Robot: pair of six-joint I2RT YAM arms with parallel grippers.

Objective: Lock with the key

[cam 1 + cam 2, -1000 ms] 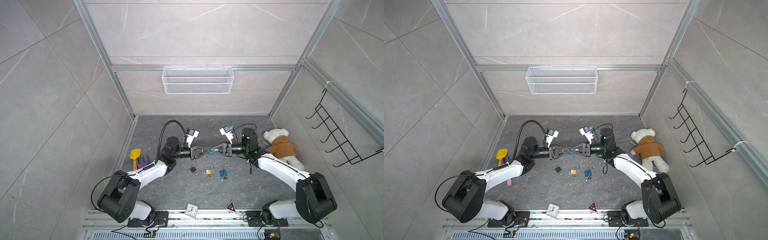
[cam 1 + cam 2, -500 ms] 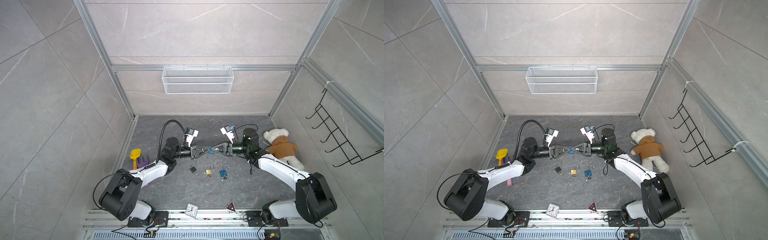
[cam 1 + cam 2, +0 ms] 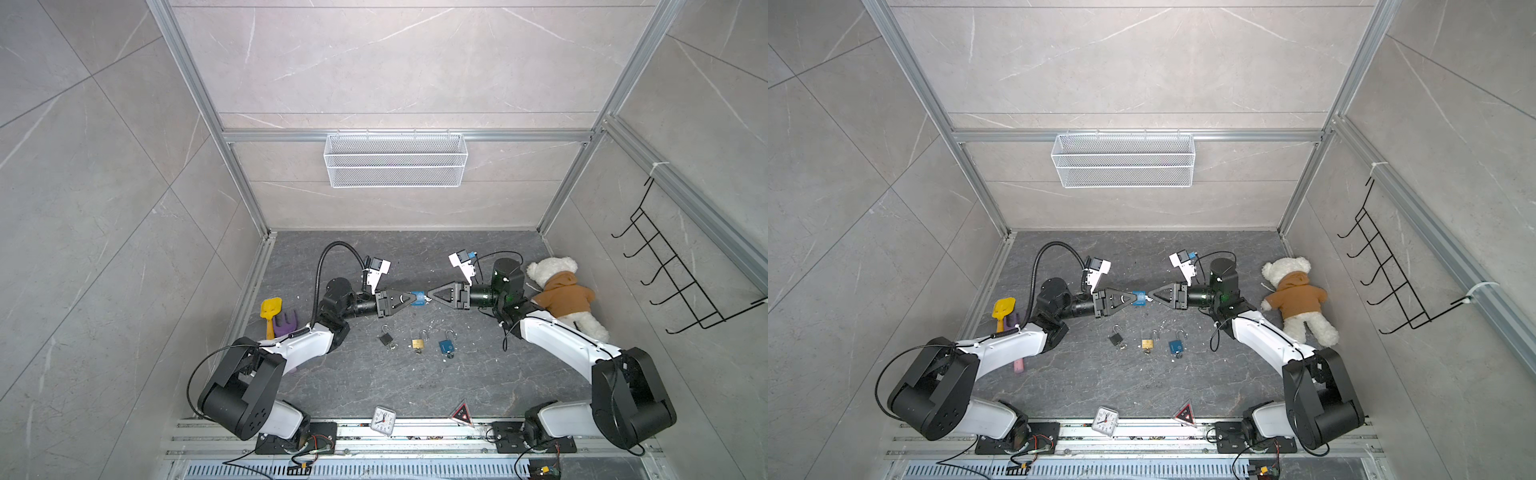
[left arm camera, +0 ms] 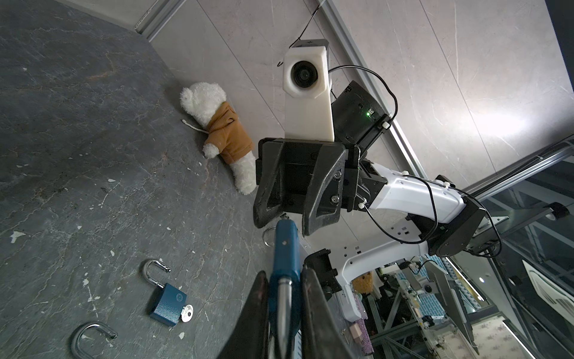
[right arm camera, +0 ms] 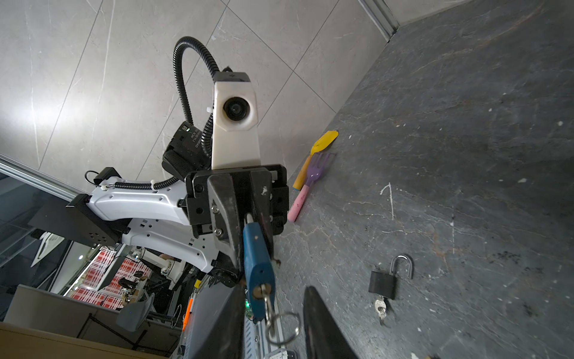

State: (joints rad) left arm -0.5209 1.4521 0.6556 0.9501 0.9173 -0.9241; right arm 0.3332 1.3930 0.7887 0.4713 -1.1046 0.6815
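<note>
At the far left of the desk [image 3: 374, 382], a yellow toy shovel [image 3: 271, 309] and a purple toy rake [image 3: 286, 323] lie side by side against the wall. The left arm reaches toward the middle, and its left tool [image 3: 405, 300] is clamped on the shackle end of a blue padlock [image 3: 419, 299], holding it level in the air above the desk. The lock's body sticks out past the fingertips toward the other arm. In the right wrist view a key [image 5: 266, 300] sits in the keyhole at the lock's free end, with a key ring [image 5: 284, 323] dangling from it.

On the desk below this, nearer the arm bases, three loose padlocks lie in a row. They are a black padlock [image 3: 386, 337] with its shackle swung open and keys at its base, a brass padlock [image 3: 418, 343], and a second blue padlock [image 3: 445, 345], also open and with a key in it.

The right tool [image 3: 432, 296] faces the held lock head-on. Its jaws are parted, one finger on each side of the key end, and they grip nothing. Whether a finger touches the key ring cannot be told.

Further right, a white teddy bear [image 3: 563, 297] in a brown hoodie lies by the wall, and a black hook rack [image 3: 673, 286] hangs on the right wall
</note>
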